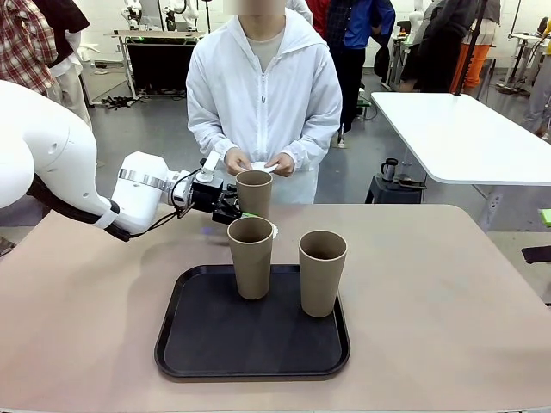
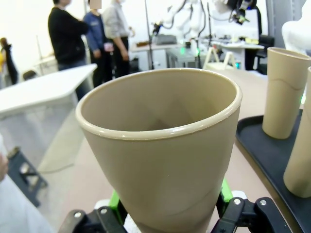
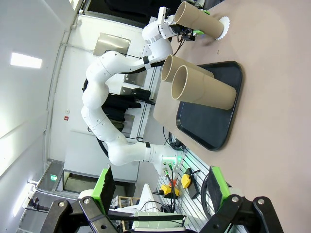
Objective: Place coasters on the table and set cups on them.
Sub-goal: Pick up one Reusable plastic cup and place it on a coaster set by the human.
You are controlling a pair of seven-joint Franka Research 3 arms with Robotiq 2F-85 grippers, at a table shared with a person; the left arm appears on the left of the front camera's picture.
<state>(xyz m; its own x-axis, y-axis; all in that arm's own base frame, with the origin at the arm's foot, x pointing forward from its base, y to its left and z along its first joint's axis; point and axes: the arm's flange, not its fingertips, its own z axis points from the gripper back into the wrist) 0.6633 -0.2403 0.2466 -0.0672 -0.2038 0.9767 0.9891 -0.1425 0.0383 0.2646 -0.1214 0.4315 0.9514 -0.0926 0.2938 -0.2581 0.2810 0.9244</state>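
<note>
At the table (image 1: 448, 292), left gripper (image 1: 231, 210) clamps one cup (image 1: 254, 191).

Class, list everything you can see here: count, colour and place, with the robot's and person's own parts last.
cups: three, tan-brown; two on the tray, one behind it.
tray: one, black, table's near side.
coasters: white; one at the far cup's base, more held across the table.
table: one, beige, under everything.
white table: one, far right.
mug: one, dark, beside the white table.
left gripper: black, fingers shut on the far cup.
right gripper: black, fingers open, empty.
person's hands: two, across the table.
</note>
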